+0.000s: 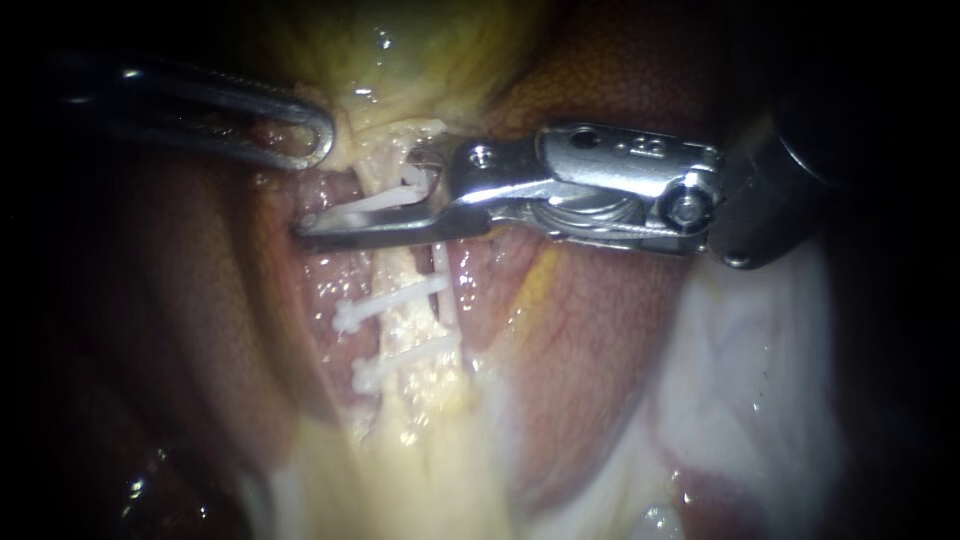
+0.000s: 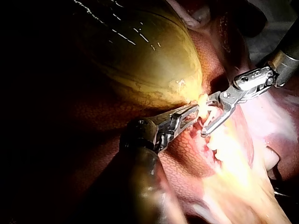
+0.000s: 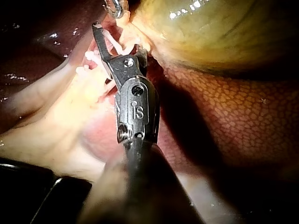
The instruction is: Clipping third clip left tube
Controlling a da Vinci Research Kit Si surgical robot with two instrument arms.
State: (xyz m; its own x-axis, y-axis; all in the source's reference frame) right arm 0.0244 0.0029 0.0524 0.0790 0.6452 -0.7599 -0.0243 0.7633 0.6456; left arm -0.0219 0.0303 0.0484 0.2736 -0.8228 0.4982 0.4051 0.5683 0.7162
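Observation:
A pale yellow tube [image 1: 412,335] runs down from the gallbladder [image 1: 400,50]. Two white clips [image 1: 392,300] [image 1: 405,358] lie across it, one below the other. Above them my right instrument [image 1: 362,198], coming in from the right, straddles the tube with its jaws on either side. Its jaws hold a third white clip [image 1: 385,200] around the tube. My left instrument [image 1: 310,135] comes in from the left, jaws shut on pale tissue at the gallbladder's neck. The left wrist view shows both tips, left [image 2: 194,112] and right [image 2: 205,122], meeting at that spot.
Reddish liver [image 1: 600,330] lies on both sides of the tube. Whitish membrane [image 1: 760,380] spreads at the lower right. The yellow-green gallbladder [image 3: 210,32] bulges just beyond the right instrument [image 3: 105,42], with mottled liver [image 3: 224,116] beside its shaft.

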